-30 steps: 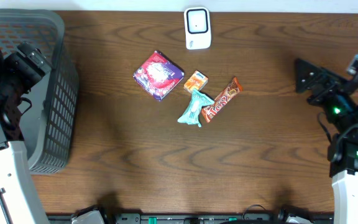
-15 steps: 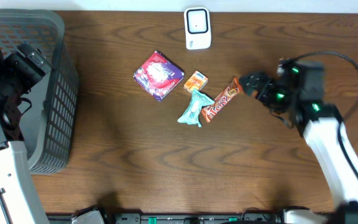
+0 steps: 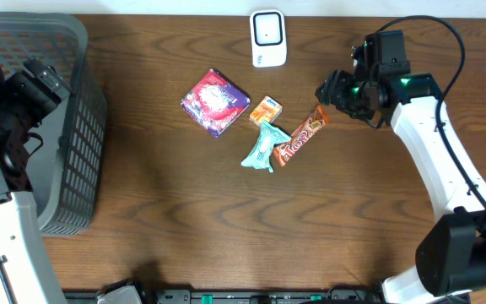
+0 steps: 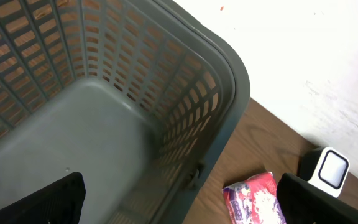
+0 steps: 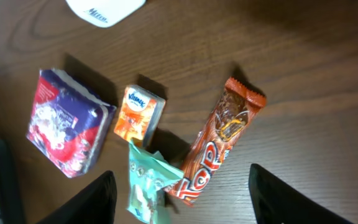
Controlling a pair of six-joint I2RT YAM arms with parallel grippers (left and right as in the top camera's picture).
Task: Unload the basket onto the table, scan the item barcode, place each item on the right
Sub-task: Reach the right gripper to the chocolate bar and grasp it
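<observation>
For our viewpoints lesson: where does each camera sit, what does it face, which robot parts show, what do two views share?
Overhead: above the table, facing down; left arm, right arm show.
Left wrist: over the basket, looking in; left hand shows.
Right wrist: above the chocolate bar; right hand shows.
Shared: purple packet, all three.

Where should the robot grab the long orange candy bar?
Across the narrow middle of the bar, coming straight down from above. It lies flat, long and thin. Its lower end sits against the teal packet, so the middle and upper half are freer.
</observation>
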